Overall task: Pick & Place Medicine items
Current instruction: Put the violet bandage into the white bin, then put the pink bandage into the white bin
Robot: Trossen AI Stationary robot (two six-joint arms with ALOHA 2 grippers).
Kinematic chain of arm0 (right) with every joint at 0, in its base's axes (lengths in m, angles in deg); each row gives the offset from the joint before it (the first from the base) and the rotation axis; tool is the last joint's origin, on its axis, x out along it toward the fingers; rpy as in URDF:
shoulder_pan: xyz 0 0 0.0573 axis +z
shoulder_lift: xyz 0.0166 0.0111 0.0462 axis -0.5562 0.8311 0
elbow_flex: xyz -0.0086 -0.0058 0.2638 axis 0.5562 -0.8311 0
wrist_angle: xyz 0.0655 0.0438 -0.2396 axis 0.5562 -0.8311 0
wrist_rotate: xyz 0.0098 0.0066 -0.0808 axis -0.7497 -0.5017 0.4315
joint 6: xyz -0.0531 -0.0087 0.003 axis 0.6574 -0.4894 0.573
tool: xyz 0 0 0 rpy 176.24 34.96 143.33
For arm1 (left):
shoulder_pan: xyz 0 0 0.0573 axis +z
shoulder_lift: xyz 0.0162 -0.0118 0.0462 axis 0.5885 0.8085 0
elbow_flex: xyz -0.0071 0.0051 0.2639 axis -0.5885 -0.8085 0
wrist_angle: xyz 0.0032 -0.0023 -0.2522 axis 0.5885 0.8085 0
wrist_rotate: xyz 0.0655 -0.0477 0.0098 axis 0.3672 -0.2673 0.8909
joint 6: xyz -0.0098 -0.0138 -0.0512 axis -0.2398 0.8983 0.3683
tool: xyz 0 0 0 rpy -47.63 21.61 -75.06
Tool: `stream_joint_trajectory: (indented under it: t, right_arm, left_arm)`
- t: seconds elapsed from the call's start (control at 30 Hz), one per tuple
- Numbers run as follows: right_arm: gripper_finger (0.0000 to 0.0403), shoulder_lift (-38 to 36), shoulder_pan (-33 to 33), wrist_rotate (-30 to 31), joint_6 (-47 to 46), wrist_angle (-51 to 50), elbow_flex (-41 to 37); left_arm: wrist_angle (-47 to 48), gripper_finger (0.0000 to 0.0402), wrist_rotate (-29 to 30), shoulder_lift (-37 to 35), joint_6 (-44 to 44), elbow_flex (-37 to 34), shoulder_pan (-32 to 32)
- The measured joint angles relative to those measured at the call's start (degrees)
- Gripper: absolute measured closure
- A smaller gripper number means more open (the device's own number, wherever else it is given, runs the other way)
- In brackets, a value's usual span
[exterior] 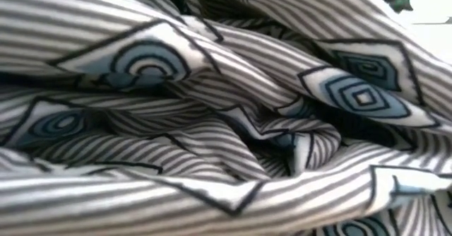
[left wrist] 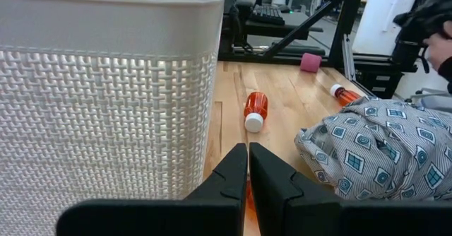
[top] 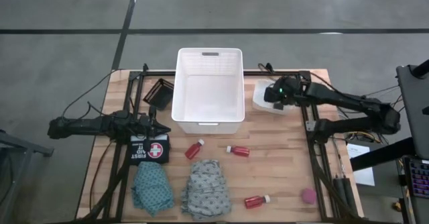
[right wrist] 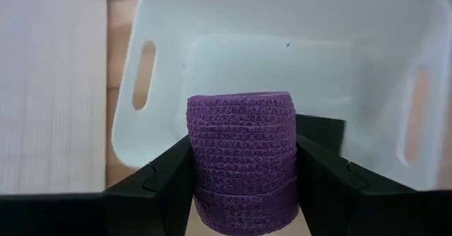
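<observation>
Fingers of the right hand (right wrist: 244, 186) clamp the purple roll (right wrist: 244, 158) beside the white basket (top: 208, 120); left hand (left wrist: 248, 186) rests together.

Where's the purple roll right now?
The purple roll is clamped between the right gripper's fingers, held just right of the white basket, near the table's far right side in the high view.

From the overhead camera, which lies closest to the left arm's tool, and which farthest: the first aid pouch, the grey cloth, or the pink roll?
1. The first aid pouch, just beside the left tool.
2. The grey cloth, toward the table's middle front.
3. The pink roll, far off by the right front corner.
</observation>
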Motion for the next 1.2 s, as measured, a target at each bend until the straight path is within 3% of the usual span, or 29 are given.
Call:
stream_joint_trajectory:
  t: [0.17,0.73,1.2]
  right_arm:
    - [0.0204,3.8,-5.8,-4.3,2.3,5.7,-1.0]
    - [0.0201,19.1,-7.7,-5.9,0.3,2.5,2.8]
    - [0.0108,17.8,-7.7,-5.6,0.3,2.9,2.7]
  left_arm:
    - [0.0,0.0381,0.0,0.0,0.0,0.0,0.0]
    - [0.0,0.0381,0.0,0.0,0.0,0.0,0.0]
    - [0.0,0.0381,0.0,0.0,0.0,0.0,0.0]
